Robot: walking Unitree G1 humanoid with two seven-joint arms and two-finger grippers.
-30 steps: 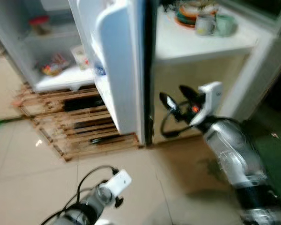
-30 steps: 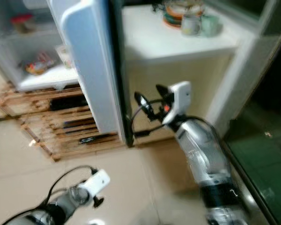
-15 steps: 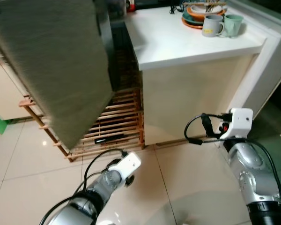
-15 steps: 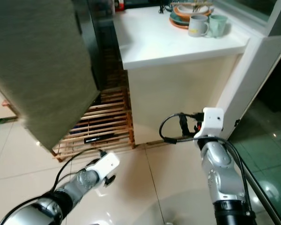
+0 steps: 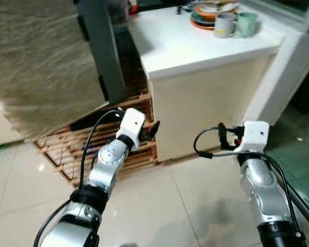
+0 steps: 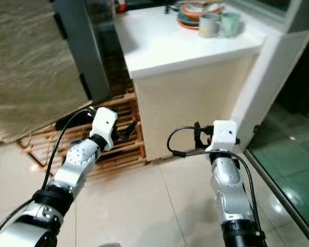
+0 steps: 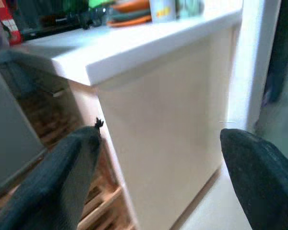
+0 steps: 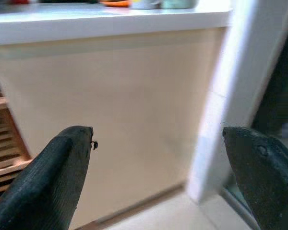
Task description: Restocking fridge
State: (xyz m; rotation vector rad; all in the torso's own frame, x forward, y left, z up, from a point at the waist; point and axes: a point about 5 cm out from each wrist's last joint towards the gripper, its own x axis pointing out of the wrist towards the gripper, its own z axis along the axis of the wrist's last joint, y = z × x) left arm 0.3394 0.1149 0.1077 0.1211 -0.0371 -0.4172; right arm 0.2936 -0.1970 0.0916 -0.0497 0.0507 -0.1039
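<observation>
The fridge (image 5: 41,62) stands at the upper left and shows a grey-brown textured outer face with a dark grey edge (image 5: 98,51). Its inside is hidden. My left gripper (image 5: 151,131) is raised in front of the wooden pallet (image 5: 67,149) under the fridge, close to the counter's corner. In the left wrist view its black fingers (image 7: 53,187) stand wide apart with nothing between them. My right gripper (image 5: 221,138) hangs before the cream counter front (image 8: 134,86), open and empty.
A white counter (image 5: 195,46) stands to the right of the fridge and carries a grey mug (image 5: 225,24), a green mug (image 5: 245,23) and stacked plates (image 5: 208,10). A white post (image 5: 278,77) borders a dark opening at right. Beige floor tiles lie below.
A second ago the fridge stood open with food on a shelf; now only its outer face shows. My left arm rose to the pallet. The view shifted.
</observation>
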